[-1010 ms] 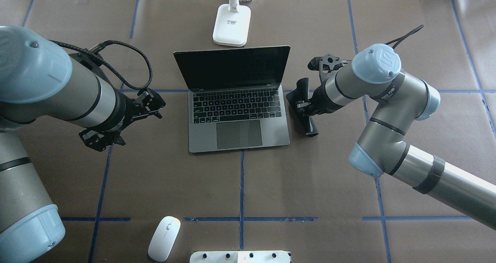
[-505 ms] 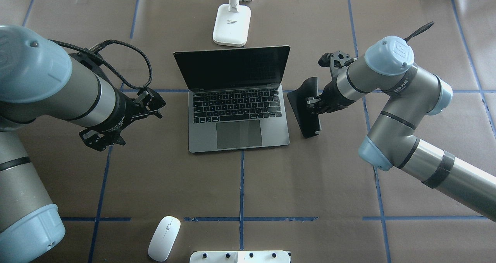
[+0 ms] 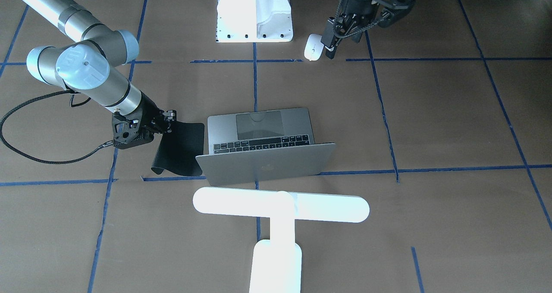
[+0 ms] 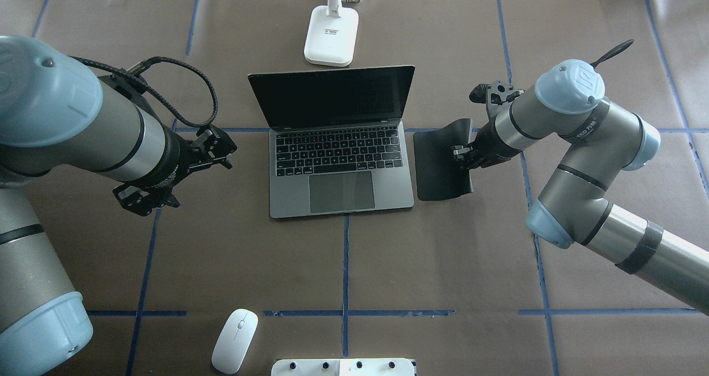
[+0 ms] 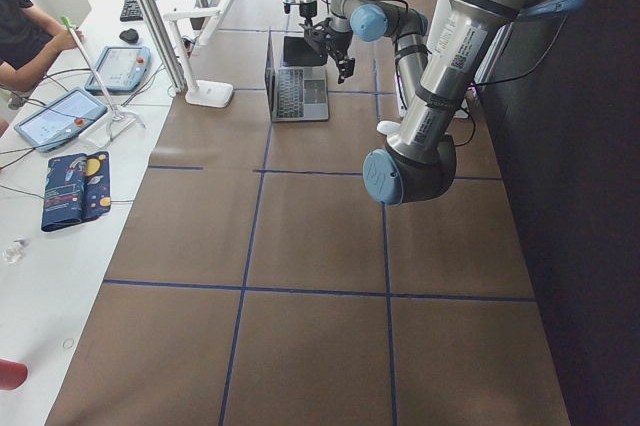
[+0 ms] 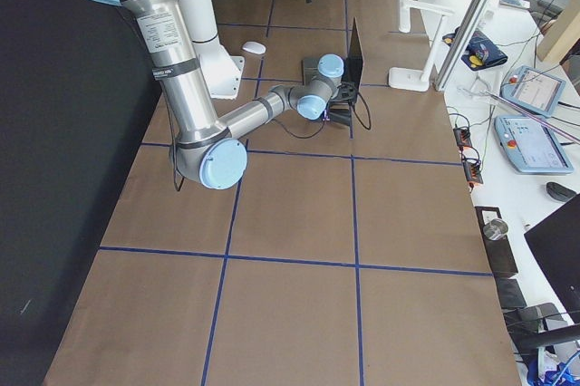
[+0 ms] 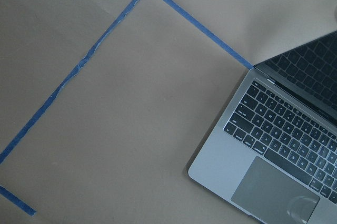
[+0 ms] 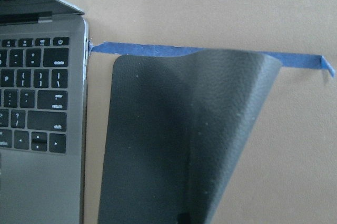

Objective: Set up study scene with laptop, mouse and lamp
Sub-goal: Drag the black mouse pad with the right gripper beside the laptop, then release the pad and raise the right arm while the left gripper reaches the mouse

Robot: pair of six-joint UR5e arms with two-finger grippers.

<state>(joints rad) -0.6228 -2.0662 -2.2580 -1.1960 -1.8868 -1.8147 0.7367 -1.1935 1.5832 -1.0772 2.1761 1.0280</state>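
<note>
- The laptop (image 4: pixel 340 160) is seen open at the middle of the bench (image 4: pixel 443 254), its dark screen raised and its keyboard turned toward the robot.
- The lamp (image 4: pixel 330 35) is stood just behind the laptop's lid, on the far side from the robot.
- A black mat (image 4: pixel 437 165) is laid just beside the laptop's right edge. Its left part is flat on the bench, and its right edge is lifted and curled.
- The right hand (image 4: pixel 462 157) is clamped on that lifted right edge of the mat.
- The mouse (image 4: pixel 235 340) is left at the robot's edge of the bench, near the white pedestal (image 4: pixel 343 367) and well apart from the laptop.
- The left hand (image 3: pixel 331 47) is held above the bench to the laptop's left, gripping nothing. Its fingers are apart.
</note>
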